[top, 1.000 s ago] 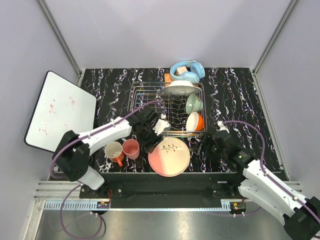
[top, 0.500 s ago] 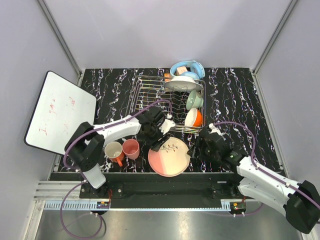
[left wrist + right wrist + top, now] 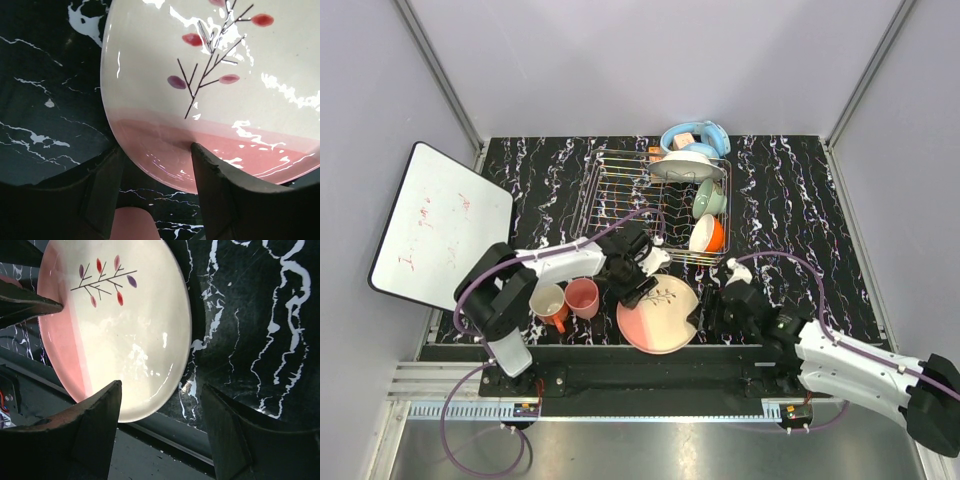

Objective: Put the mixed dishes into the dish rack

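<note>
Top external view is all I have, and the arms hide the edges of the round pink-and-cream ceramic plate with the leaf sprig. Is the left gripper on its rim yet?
Observer: In the left wrist view the left gripper is open and straddles the pink-and-cream plate at its pink rim, one finger over the plate and one over the black marbled table.
Operator: And the right gripper?
Observer: In the right wrist view the right gripper is open too, with another stretch of the rim between its fingers, not clamped.
</note>
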Motion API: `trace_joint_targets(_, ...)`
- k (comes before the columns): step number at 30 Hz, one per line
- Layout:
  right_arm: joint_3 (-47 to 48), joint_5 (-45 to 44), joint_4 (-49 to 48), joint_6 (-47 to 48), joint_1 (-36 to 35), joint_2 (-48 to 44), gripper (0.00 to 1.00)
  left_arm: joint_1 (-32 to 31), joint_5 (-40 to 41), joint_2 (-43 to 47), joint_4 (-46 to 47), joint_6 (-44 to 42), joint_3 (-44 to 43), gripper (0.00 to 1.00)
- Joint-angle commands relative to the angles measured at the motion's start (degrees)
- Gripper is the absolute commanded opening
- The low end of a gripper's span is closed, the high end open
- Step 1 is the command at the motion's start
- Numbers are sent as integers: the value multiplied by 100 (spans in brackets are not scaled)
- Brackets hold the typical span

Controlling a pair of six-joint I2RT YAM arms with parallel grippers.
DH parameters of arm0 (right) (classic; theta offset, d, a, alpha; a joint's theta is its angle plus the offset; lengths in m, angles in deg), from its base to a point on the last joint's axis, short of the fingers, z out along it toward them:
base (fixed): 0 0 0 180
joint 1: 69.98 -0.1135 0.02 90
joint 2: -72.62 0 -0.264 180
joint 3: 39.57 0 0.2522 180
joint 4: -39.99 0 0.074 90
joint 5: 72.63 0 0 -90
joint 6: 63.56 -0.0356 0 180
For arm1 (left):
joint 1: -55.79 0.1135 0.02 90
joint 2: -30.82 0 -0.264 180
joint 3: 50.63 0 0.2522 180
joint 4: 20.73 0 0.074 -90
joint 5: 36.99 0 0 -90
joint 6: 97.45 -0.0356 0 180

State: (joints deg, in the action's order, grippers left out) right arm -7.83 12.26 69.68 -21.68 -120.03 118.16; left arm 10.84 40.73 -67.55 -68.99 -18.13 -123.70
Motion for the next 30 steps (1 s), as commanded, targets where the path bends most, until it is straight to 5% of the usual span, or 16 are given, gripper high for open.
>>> trace_joint_targets(1,22,-517,-361,-329,-417,139,71,-260,-152,28,93,13,279,59)
trace_joint_targets(11,-93,-1194,-450,-1059,-1226,517,68,-638,-355,89,128,-75,279,46)
trace_joint_targets(17,-110,-1291,-687,-1174,-1456,842,58,-638,-557,134,128,-128,288,22)
trace_joint_targets(19,-110,-1283,-757,-1138,-1500,921,51,-647,-609,107,119,-128,271,22)
trace_joint_targets(23,-93,-1291,-775,-1094,-1526,939,4,-673,-654,55,110,-145,244,22)
trace_joint_targets(30,-75,-1379,-766,-989,-1631,860,0,-673,-584,125,5,-154,130,46)
